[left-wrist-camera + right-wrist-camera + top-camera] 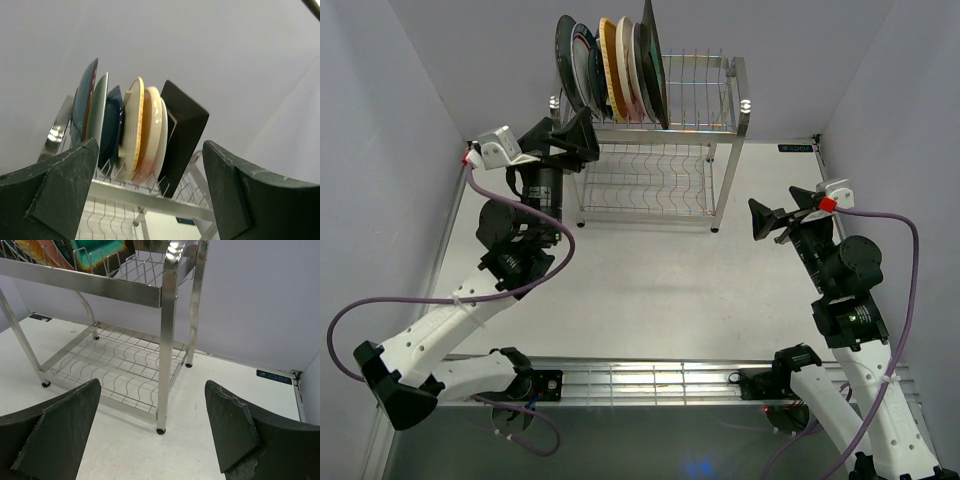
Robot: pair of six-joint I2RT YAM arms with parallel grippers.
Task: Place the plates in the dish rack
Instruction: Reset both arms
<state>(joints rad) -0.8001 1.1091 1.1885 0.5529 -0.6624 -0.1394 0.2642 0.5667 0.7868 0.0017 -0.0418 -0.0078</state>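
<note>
At the upper left of the top view, the left gripper (pixel 586 138) hovers just beside the dish rack (pixel 738 95), its jaws spread and empty. The plates (pixel 610 70) stand on edge in the upper tier, packed toward its left end. At the right, the right gripper (pixel 756 220) hangs apart from the rack, jaws also spread and empty. We see no plate on the bench (pixel 650 290), so we judge the loading finished; next, both arms need only draw back carefully. The plates overlap, so we can count them only roughly.
</note>
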